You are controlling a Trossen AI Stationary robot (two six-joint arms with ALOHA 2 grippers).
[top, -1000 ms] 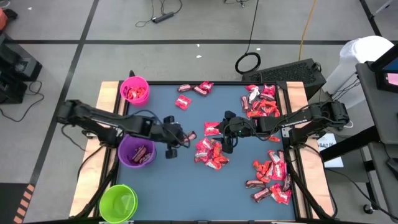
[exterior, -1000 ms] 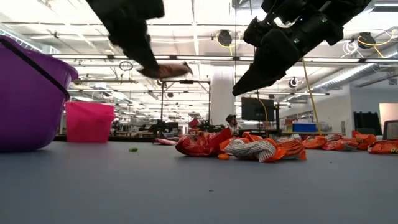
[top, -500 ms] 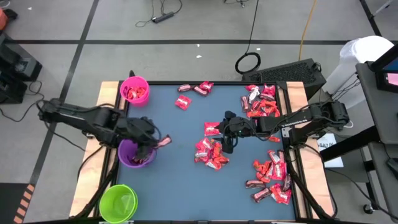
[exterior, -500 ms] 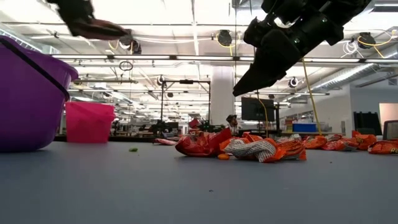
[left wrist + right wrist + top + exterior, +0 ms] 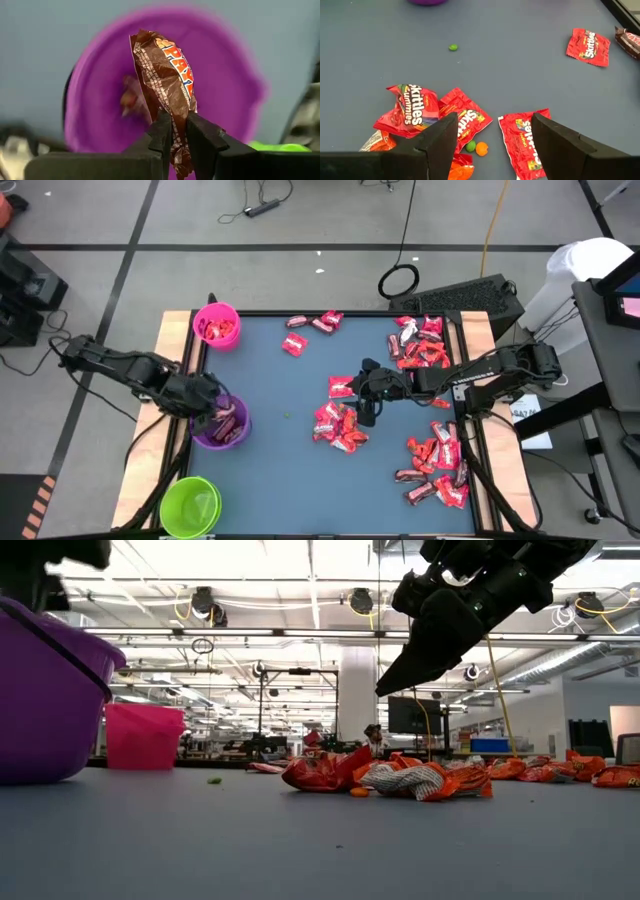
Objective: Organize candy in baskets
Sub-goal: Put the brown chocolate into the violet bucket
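My left gripper (image 5: 216, 413) hangs over the purple basket (image 5: 224, 430) at the table's left side, shut on a dark brown candy (image 5: 167, 70). More brown pieces lie inside that basket (image 5: 225, 75). My right gripper (image 5: 366, 412) stands open above the middle pile of red candy (image 5: 338, 428) without touching it; in the right wrist view its fingers (image 5: 492, 135) stand on either side of red packets (image 5: 465, 120). The pink basket (image 5: 216, 325) holds red pieces. The lime green basket (image 5: 190, 505) stands at the near left corner. My left gripper pinches the brown wrapper near one end (image 5: 176, 107) between its two fingers. The fingers come from above, pointing steeply down. Most of the piece sticks out past the fingertips toward the basket's opening, lifted clear of it.
More red candy lies in heaps at the far right (image 5: 420, 345) and near right (image 5: 438, 465), with a few pieces at the far middle (image 5: 310, 325). A small green speck (image 5: 452, 47) lies on the blue mat between the baskets and the middle pile.
My left gripper has carried the brown candy from the table's middle toward the left edge, rising a little, and now hangs over the purple basket. It has rolled and tipped to point more steeply down. It has stayed shut on the candy.
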